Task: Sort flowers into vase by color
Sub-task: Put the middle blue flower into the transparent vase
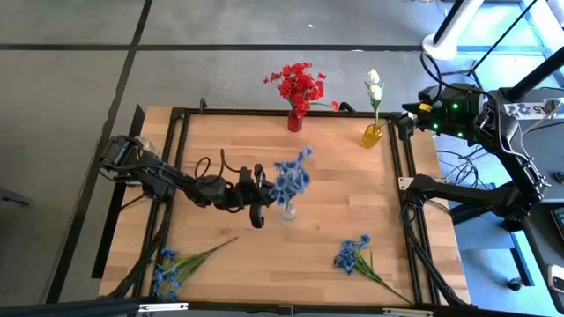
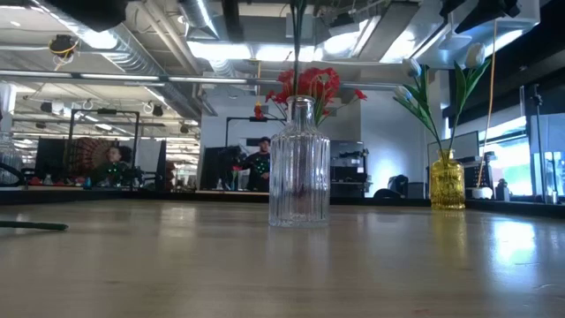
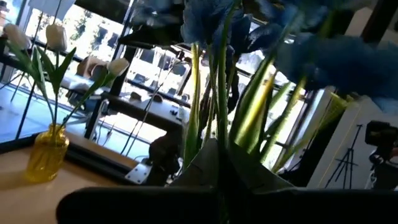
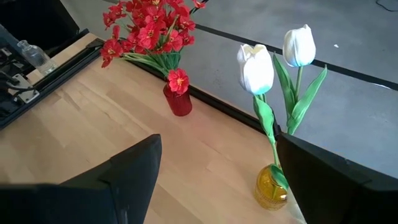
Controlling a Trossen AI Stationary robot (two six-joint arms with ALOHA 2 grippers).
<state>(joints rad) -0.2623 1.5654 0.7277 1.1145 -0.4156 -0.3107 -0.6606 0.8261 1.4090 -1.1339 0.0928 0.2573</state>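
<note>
Left gripper (image 1: 257,201) clenched on a blue sprig (image 1: 291,179) right over the clear vase (image 2: 299,163), stem upright, mouth straight below. Right gripper (image 1: 411,118) spread wide, idle near the yellow vase (image 1: 373,135). Vases: three. Loose blue sprigs on the table (image 1: 220,141): two, near front edge.

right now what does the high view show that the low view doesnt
Only the high view shows the left gripper holding blue flowers over the clear vase and two blue bunches lying on the table. Only the low view shows people in the room behind. Both show the clear vase, the red flowers and the white flowers in the yellow vase.
</note>
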